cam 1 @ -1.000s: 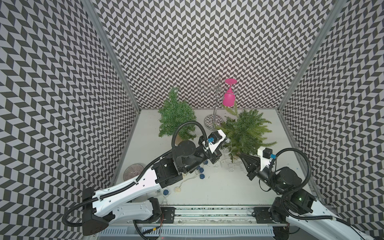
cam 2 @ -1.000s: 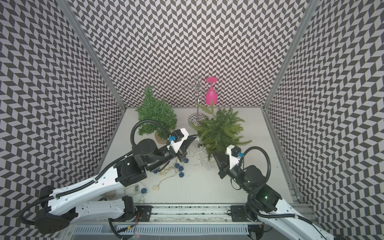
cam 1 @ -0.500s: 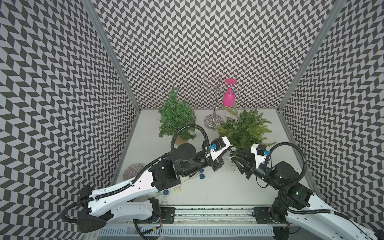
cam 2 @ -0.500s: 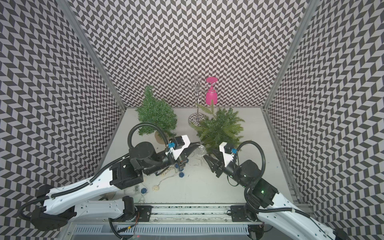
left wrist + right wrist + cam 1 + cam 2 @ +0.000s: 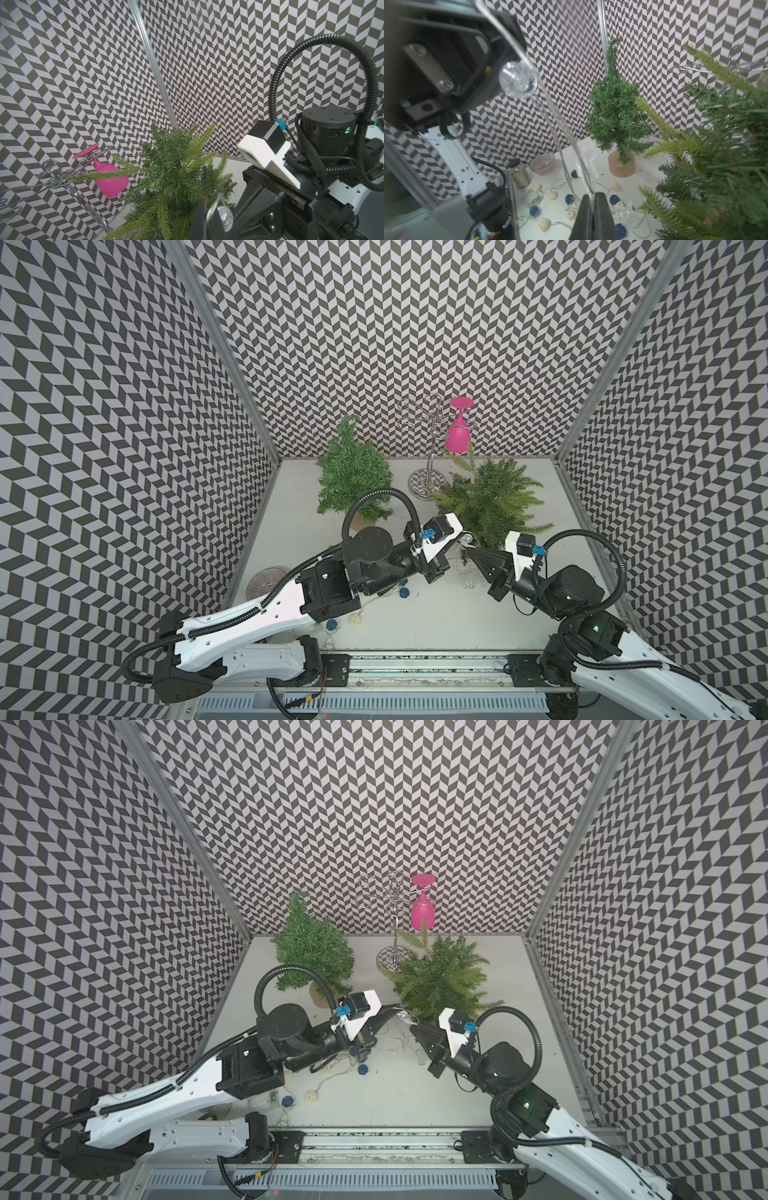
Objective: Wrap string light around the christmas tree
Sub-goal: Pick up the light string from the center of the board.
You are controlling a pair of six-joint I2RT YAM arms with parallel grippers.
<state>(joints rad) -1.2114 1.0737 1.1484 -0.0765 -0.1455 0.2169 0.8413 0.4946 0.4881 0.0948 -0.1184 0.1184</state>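
While its jaws are pressed together on the thin silvery wire of the string light (image 5: 518, 79), the left end effector (image 5: 395, 1009) holds a clear globe bulb just beside the christmas tree's (image 5: 436, 977) near branches. Close by, the right end effector (image 5: 412, 1028), likewise closed, pinches the same wire. Slack trails onto the worktop (image 5: 395, 1094). The tree stands upright toward the far edge, right of middle.

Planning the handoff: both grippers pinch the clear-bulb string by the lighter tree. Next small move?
Probably open the left gripper: the right gripper is shut on the string light beside the lighter christmas tree, so releasing would let it carry the strand around.
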